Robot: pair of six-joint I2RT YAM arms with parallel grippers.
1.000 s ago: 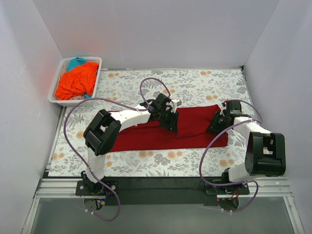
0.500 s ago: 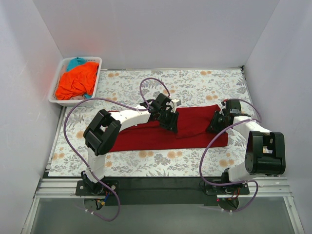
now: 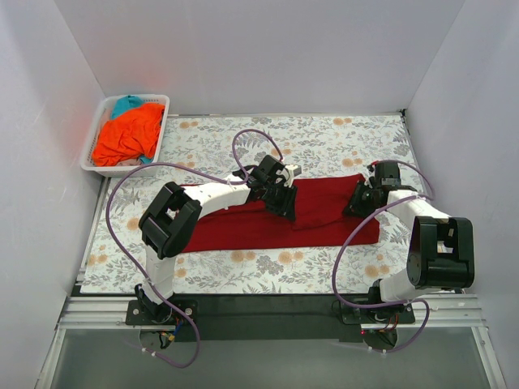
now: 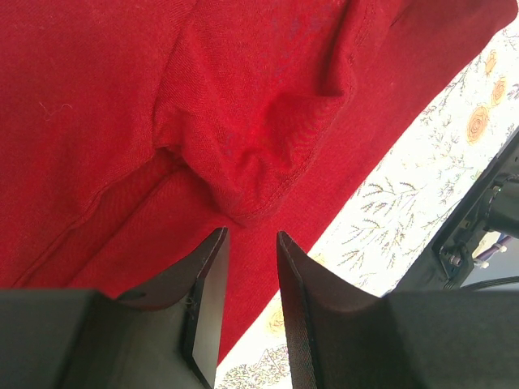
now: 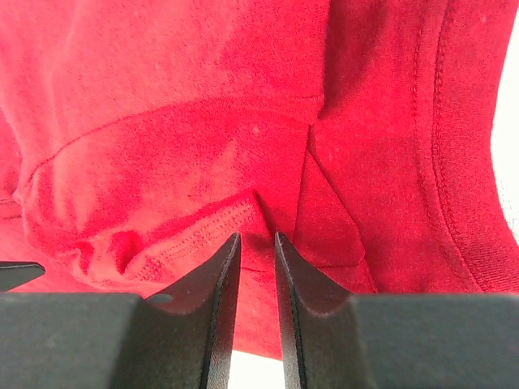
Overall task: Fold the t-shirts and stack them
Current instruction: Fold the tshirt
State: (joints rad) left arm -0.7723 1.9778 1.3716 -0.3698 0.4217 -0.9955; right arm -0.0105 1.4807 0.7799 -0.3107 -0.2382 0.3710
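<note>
Two tools work the same garment. The dark red t-shirt [image 3: 243, 231] lies across the middle of the table [image 3: 122, 285], on the floral tablecloth [image 3: 243, 138]. It runs from 9 o'clock to 3 o'clock in the top view, and its right part is doubled over into an upper layer.

The left tool [image 4: 250, 235] sits at the centre of the shirt. Its fingers are drawn close with only a narrow slot between them. A rounded, hemmed corner of the red cloth comes down right to their tips, but they are still part open above that fold.

The right tool [image 5: 257, 237] is at the 3 o'clock end of the shirt, well apart from the left one. Its fingers are just as close together. A stitched hem ridge bunches up and runs into the gap between the tips, and it is still closing on the red cloth.

Toward 10 o'clock, at the far left corner, the white slotted basket [image 3: 97, 166] holds the orange t-shirt [image 3: 126, 138]. The teal t-shirt [image 3: 126, 103] shows behind it at the basket's 12 o'clock end.
</note>
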